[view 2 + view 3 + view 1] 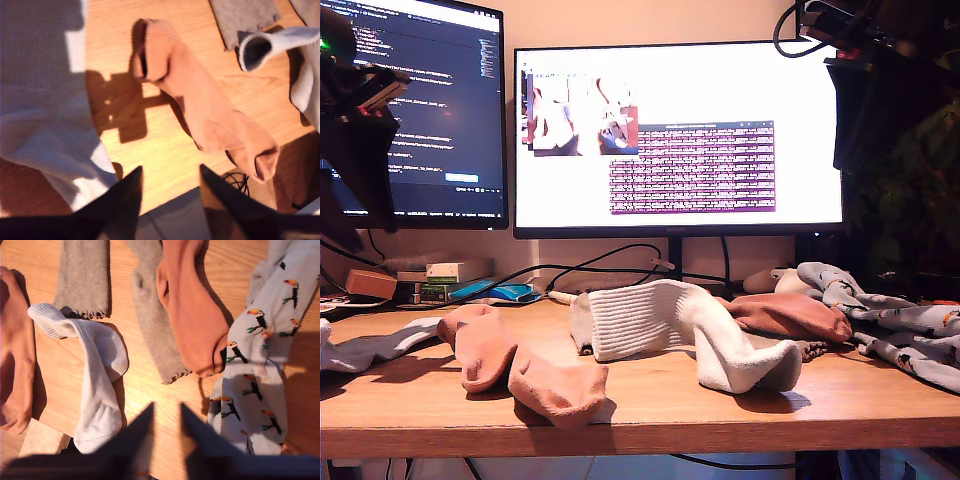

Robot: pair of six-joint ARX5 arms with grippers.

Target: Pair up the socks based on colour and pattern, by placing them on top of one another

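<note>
Lying unpaired: socks [660,325] on table [650,410]

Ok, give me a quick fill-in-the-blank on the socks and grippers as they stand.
1. The printed sock is patterned with small ____.
2. Both my first gripper and my second gripper are ____ and hold nothing.
3. In the exterior view, the ribbed sock in the middle of the desk is ____ in colour.

Missing words: toucans; open; white
</note>
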